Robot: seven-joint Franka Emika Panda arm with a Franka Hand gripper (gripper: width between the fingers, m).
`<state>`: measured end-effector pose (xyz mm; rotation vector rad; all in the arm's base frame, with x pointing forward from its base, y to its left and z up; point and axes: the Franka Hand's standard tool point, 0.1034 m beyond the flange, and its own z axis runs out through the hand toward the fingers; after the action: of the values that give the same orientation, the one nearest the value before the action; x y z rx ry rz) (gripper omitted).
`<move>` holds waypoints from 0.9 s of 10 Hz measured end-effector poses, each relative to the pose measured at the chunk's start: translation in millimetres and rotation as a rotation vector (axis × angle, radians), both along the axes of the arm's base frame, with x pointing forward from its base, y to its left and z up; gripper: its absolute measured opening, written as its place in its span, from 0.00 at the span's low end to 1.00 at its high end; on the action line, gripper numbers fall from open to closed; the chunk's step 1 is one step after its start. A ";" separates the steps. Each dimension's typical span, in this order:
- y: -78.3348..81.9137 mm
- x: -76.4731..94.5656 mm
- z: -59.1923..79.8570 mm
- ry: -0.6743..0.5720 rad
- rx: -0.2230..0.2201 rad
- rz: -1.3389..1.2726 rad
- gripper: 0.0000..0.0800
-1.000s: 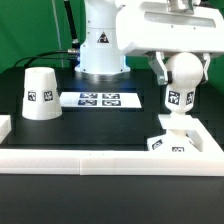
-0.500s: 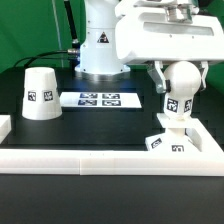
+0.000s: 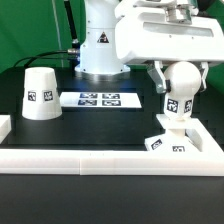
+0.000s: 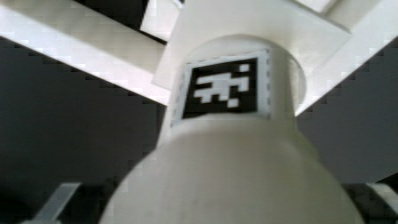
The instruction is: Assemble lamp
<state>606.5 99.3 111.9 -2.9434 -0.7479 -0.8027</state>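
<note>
The white bulb (image 3: 178,102) hangs upright in my gripper (image 3: 180,76), round head up between the dark fingers and tagged stem pointing down. Its stem end touches or sits just above the flat square base (image 3: 170,141) at the exterior view's right. In the wrist view the bulb (image 4: 222,110) fills the picture, its tag facing the camera, with the gripper (image 4: 222,205) shut round its head and the fingertips (image 4: 61,200) showing at the sides. The cone shade (image 3: 41,93) stands alone on the table at the exterior view's left.
The marker board (image 3: 100,99) lies flat in front of the arm's base. A long white border rail (image 3: 90,157) runs along the front, with short rails at both ends. The base lies against the right corner of the rails.
The gripper and bulb have come down a little toward the base since one second ago. Nothing has moved in the last half second.
</note>
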 end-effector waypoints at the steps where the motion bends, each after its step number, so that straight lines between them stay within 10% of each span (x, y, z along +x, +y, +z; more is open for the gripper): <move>1: -1.6 0.2 0.1 0.001 0.000 -0.002 0.74; 9: -8.3 2.6 22.6 0.034 -0.002 -0.008 0.87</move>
<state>609.1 91.0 134.6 -2.9553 -0.7360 -0.7515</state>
